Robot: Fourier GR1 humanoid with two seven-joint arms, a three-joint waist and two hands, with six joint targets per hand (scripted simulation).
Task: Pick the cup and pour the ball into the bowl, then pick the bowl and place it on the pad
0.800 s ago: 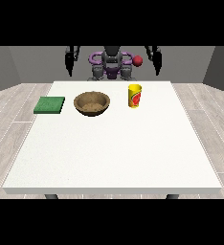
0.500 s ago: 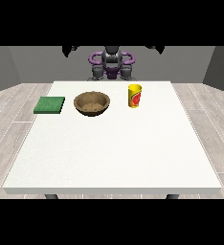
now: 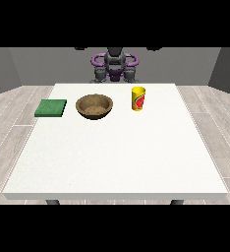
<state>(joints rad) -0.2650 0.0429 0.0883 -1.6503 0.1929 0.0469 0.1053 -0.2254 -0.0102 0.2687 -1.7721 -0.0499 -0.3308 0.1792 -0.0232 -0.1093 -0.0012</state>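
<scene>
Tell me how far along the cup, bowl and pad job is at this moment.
Nothing looks done yet. The yellow cup stands upright on the white table, apart from the brown bowl, which sits beside the green pad, not on it. Neither hand is at the table; only dark bits show at the top edge. Picking the cup, pouring, and moving the bowl all remain.
</scene>
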